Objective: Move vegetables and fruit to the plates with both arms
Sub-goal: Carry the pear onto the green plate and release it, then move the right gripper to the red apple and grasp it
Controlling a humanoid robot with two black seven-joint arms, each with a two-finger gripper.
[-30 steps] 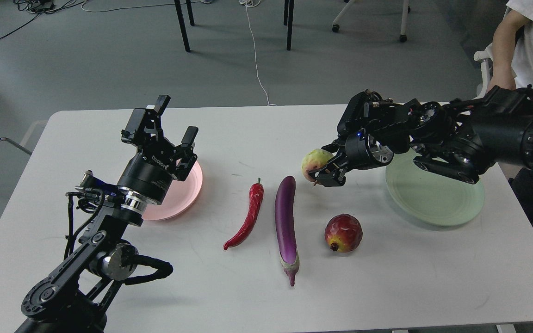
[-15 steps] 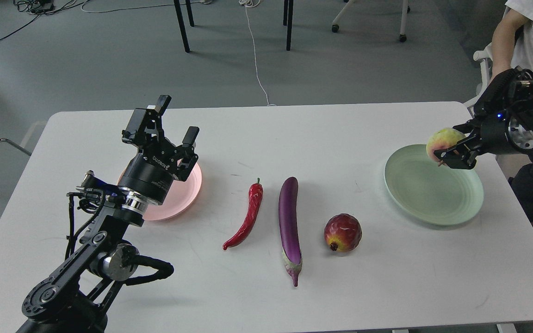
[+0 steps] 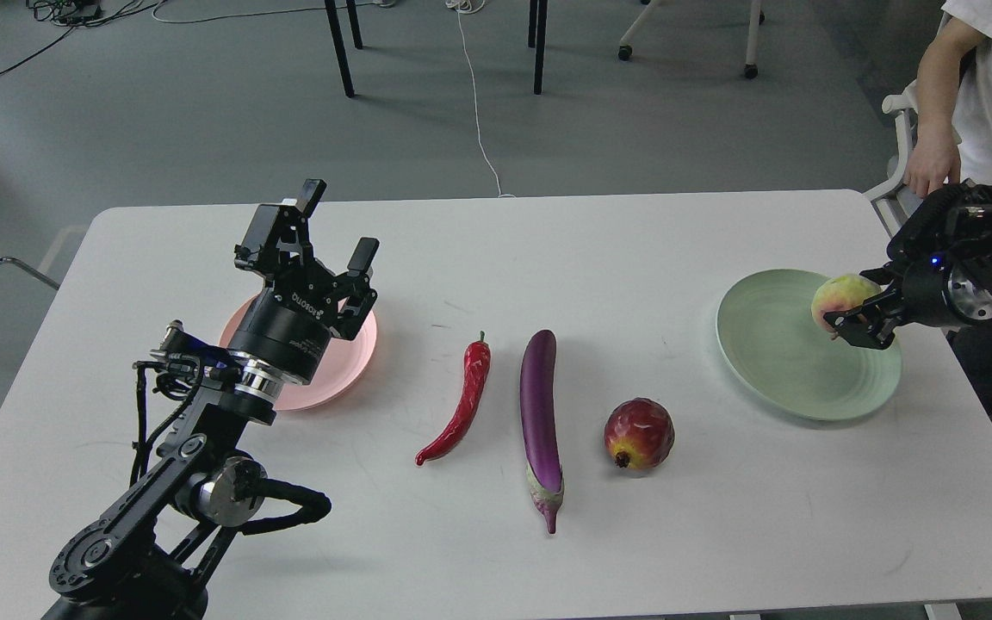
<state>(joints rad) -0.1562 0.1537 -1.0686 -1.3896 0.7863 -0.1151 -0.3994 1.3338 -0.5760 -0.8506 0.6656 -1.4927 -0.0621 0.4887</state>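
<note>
A yellow-green fruit (image 3: 840, 297) is held clamped by the right gripper (image 3: 859, 320) over the green plate (image 3: 793, 370)'s far-right rim. If dropped there, it may be bounced off the edge. The left gripper (image 3: 331, 232), spread and holding nothing, is seen well left of that plate.

Left arm (image 3: 195, 448) was black, with shiny silver ring near wrist and round silver joint lower down. Thin black cables looped beside it; fat ribbed black hose curled out at elbow. Small white letters sat on round black wrist. Left gripper (image 3: 334, 226) had two blocky black fingers. Right arm (image 3: 991, 275) was black too, with silver disc and tiny blue light.
</note>
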